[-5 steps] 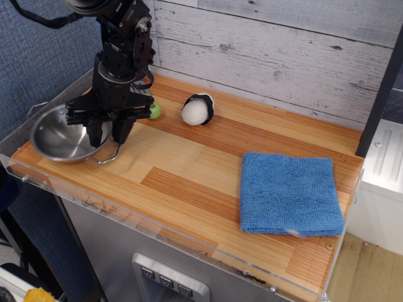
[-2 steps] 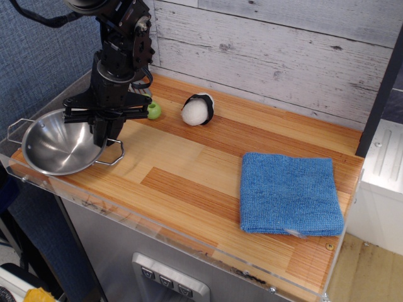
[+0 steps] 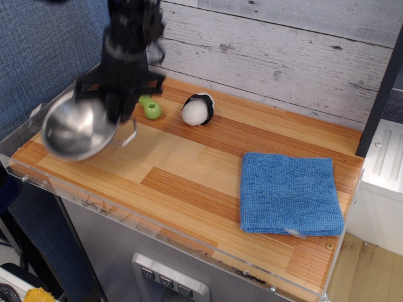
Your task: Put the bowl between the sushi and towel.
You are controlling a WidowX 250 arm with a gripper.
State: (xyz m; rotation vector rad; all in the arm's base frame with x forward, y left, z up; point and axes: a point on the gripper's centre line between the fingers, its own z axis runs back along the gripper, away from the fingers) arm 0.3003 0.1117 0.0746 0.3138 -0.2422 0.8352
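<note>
Where the table (image 3: 189, 189) meets the blue wall on the left, the one bowl (image 3: 79, 130) hangs blurred and tilted in the air, clear of the wood, its shiny inside turned toward me. The end effector (image 3: 116, 107) is clamped on the bowl's right rim, though the blur hides how the fingers sit. Just right of it lies a single green handle (image 3: 150, 107), its far end hidden behind the arm. Next along, near the back planks, sits one sushi (image 3: 198, 109), a white rice ball with a black band, resting on the wood and apart from the green handle. Further right, toward the front corner, one blue towel (image 3: 289, 194) lies flat and square, with a small white tag at its near edge. Between the sushi and the towel there is a stretch of bare wood. The bowl is well apart from both, at the far left end of the table.
</note>
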